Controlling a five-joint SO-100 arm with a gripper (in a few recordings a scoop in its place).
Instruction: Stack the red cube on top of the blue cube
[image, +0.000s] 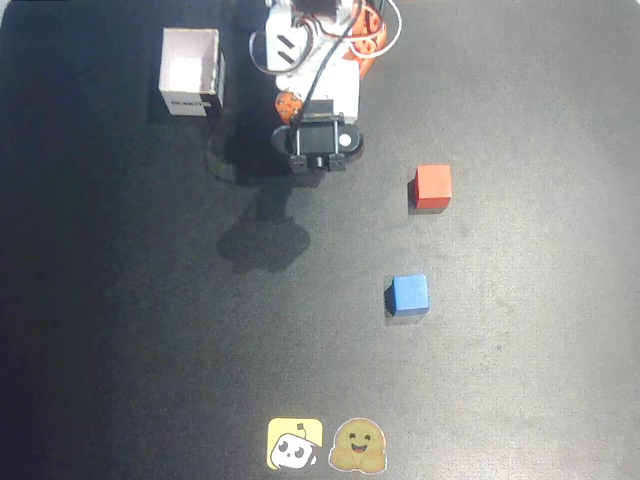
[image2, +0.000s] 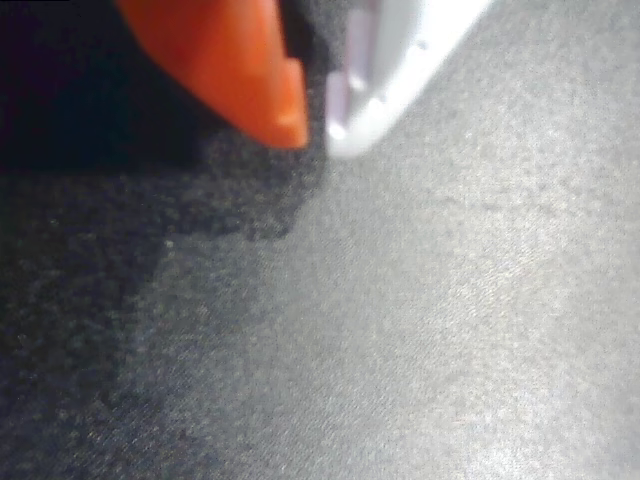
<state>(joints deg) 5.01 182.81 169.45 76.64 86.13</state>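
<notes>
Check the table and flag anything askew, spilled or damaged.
Nothing stands out. The red cube and the blue cube sit flat and apart on the black table, both whole. The white box stands upright and open. The gripper is closed, holding nothing.

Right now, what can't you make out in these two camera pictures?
- Gripper, wrist view: the fingertips sit nearly together, but blur and the top edge hide their bases.
- Arm, overhead view: cut off by the top edge; its own body covers the fingers.
- White box, overhead view: label print too small to read.
- Red cube and blue cube: undersides hidden.
</notes>
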